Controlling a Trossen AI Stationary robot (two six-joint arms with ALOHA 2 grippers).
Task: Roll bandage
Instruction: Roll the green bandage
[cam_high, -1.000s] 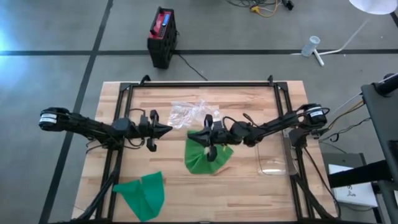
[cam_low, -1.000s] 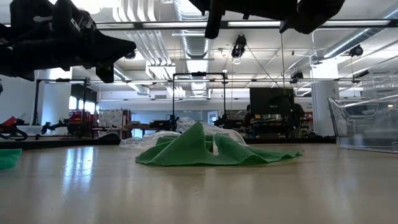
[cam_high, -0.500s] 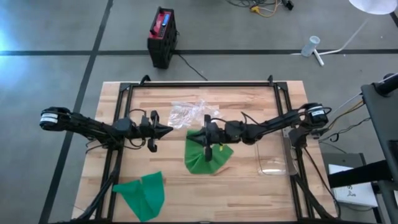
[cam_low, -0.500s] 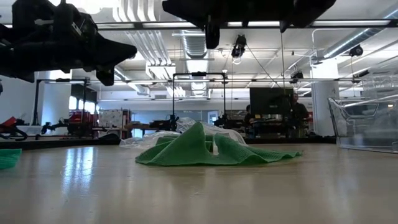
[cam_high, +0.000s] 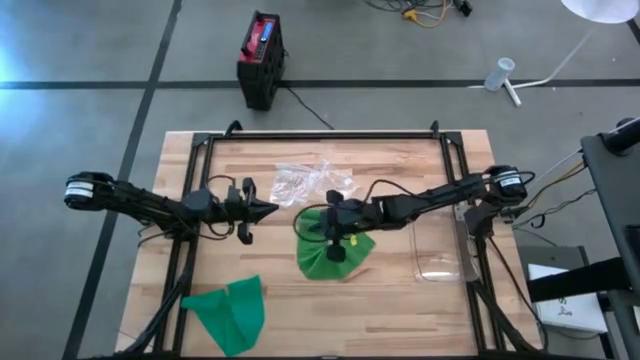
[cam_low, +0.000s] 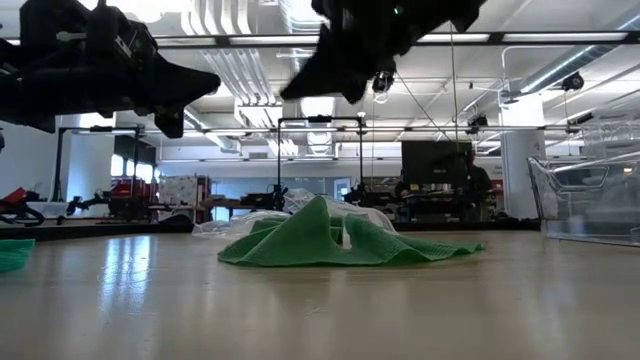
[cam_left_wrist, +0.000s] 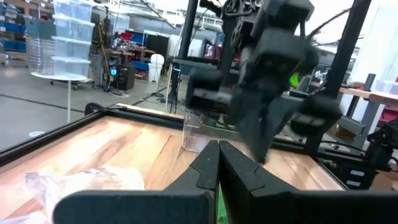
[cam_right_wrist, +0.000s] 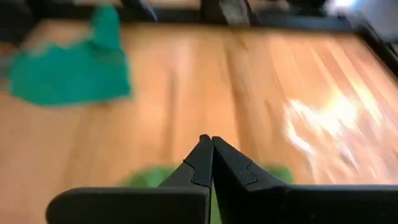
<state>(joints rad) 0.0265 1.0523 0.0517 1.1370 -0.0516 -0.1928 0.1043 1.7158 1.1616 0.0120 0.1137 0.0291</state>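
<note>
right end effector (cam_high: 303, 228), fingers pressed together and empty, has dropped lower over the crumpled green bandage (cam_high: 333, 252) mid-table; left end effector (cam_high: 268, 209), also pressed shut, hovers left unchanged; rolling not started.

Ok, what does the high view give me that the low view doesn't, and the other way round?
Only the high view shows the second green bandage at the table's near-left corner whole, the red and black box on the floor, and the left gripper shut beside the plastic wrapper.

Only the low view shows the right gripper hanging clear above the crumpled green bandage, not touching it, plus the room behind.

Both show that bandage mid-table, the wrapper behind it, and the clear container.
</note>
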